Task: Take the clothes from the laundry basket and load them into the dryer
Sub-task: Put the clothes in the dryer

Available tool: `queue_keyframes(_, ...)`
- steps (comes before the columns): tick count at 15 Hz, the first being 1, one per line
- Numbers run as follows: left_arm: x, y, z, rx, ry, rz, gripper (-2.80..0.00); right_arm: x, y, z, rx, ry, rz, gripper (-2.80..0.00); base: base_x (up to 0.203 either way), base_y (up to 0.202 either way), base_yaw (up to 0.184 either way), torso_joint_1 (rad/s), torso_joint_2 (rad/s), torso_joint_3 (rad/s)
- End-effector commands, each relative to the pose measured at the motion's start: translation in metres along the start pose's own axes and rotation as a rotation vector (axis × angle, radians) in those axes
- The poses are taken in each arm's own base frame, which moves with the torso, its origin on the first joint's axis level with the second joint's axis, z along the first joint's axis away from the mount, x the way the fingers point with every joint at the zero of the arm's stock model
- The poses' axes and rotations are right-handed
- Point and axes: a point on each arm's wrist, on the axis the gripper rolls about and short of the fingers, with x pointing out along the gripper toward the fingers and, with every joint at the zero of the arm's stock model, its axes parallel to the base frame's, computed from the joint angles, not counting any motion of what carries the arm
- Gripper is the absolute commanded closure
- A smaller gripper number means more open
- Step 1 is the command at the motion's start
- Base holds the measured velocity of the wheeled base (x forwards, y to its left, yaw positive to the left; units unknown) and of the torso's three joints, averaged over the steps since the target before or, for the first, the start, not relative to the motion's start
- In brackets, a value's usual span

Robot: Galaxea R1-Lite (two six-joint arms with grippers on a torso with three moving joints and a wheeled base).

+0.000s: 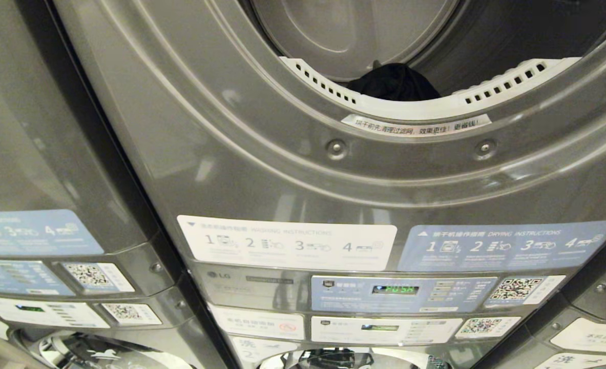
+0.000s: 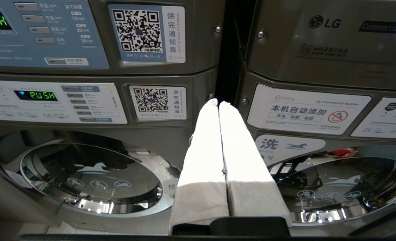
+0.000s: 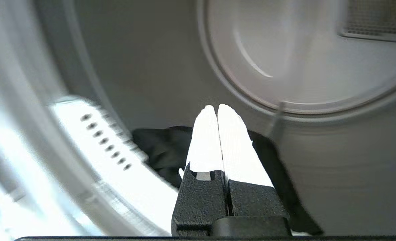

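A dark garment (image 1: 394, 82) lies inside the open dryer (image 1: 333, 169) drum, just behind the white perforated lint-filter rim (image 1: 415, 105). In the right wrist view the same black garment (image 3: 161, 150) rests on the drum floor. My right gripper (image 3: 217, 107) hangs above it, shut, with nothing between its white fingers. Low down, my left gripper (image 2: 218, 101) is parked with its fingers pressed together and empty. It points at the seam between two lower washers. The laundry basket is out of view. Neither arm shows in the head view.
A second stacked machine (image 1: 51, 154) stands to the left. Control panels and instruction stickers (image 1: 287, 241) run below the dryer opening. Round glass washer doors (image 2: 90, 174) sit at the bottom. The drum's back wall (image 3: 301, 57) is beyond my right gripper.
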Motion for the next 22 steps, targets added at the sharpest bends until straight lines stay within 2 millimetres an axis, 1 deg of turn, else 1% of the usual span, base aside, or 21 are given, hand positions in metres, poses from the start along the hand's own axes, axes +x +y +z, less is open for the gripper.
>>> queue_keyframes(1, 0.0, 0.0, 0.0, -0.001, -0.001, 0.0, 0.0, -0.008, 0.003, -0.001, -0.001, 0.002, 0.02, 0.0, 0.0, 0.0, 0.0, 0.0, 0.0, 0.0)
queue_keyframes(3, 0.0, 0.0, 0.0, 0.0, -0.001, 0.0, 0.0, -0.018, 0.011, -0.013, -0.001, 0.038, 0.063, 0.0, 0.0, 0.0, 0.0, 0.0, 0.0, 0.0)
queue_keyframes(5, 0.0, 0.0, -0.001, 0.0, 0.0, 0.0, 0.0, -0.035, 0.018, -0.03, -0.012, 0.089, 0.108, 0.0, 0.0, 0.0, 0.0, 0.0, 0.0, 0.0)
queue_keyframes(8, 0.0, 0.0, 0.0, 0.0, -0.001, 0.0, 0.0, -0.067, 0.02, -0.056, -0.029, 0.15, 0.15, 0.0, 0.0, 0.0, 0.0, 0.0, 0.0, 0.0)
queue_keyframes(9, 0.0, 0.0, 0.0, 0.0, -0.001, 0.0, 0.0, -0.075, 0.02, -0.067, -0.033, 0.177, 0.157, 0.0, 0.0, 0.0, 0.0, 0.0, 0.0, 0.0)
queue_keyframes(11, 0.0, 0.0, -0.001, 0.0, 0.0, 0.0, 0.0, -0.094, 0.017, -0.099, -0.04, 0.253, 0.185, 0.0, 0.0, 0.0, 0.0, 0.0, 0.0, 0.0)
queue_keyframes(13, 0.0, 0.0, 0.0, -0.002, -0.001, 0.0, 0.0, -0.123, 0.007, -0.131, -0.049, 0.306, 0.217, 0.0, 0.0, 0.0, 0.0, 0.0, 0.0, 0.0)
queue_keyframes(15, 0.0, 0.0, 0.0, 0.0, -0.001, 0.0, 0.0, -0.153, -0.001, -0.158, -0.041, 0.343, 0.206, 0.0, 0.0, 0.0, 0.0, 0.0, 0.0, 0.0)
queue_keyframes(17, 0.0, 0.0, 0.0, -0.001, -0.001, 0.0, 0.0, -0.18, -0.004, -0.181, -0.031, 0.385, 0.151, 0.0, 0.0, 0.0, 0.0, 0.0, 0.0, 0.0)
queue_keyframes(20, 0.0, 0.0, 0.0, -0.001, -0.001, 0.0, 0.0, -0.21, -0.007, -0.203, 0.005, 0.447, -0.072, 0.0, 0.0, 0.0, 0.0, 0.0, 0.0, 0.0)
queue_keyframes(22, 0.0, 0.0, -0.001, 0.0, 0.001, 0.0, 0.0, -0.234, 0.002, -0.224, 0.051, 0.478, -0.219, 0.0, 0.0, 0.0, 0.0, 0.0, 0.0, 0.0)
